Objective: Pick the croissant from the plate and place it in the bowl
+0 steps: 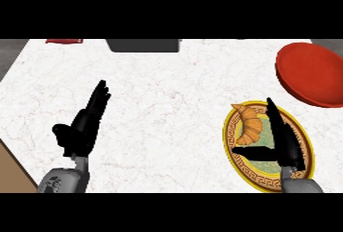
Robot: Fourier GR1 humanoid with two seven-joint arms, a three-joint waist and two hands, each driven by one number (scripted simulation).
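A golden-brown croissant (250,126) lies on the left part of a round plate (303,136) with a yellow patterned rim, at the right of the counter. My right hand (284,142) hovers over the plate just right of the croissant, fingers straight and pointing away, thumb stretched left below the croissant; it is open and holds nothing. A red bowl (312,74) sits at the far right, beyond the plate. My left hand (84,124) rests open at the left of the counter, fingers up, far from both.
The counter (167,104) is white marble. A dark grey object (143,45) and a small red thing (64,41) sit at the far edge. The counter's left edge runs diagonally at the lower left, with a brown surface (10,174) beyond it.
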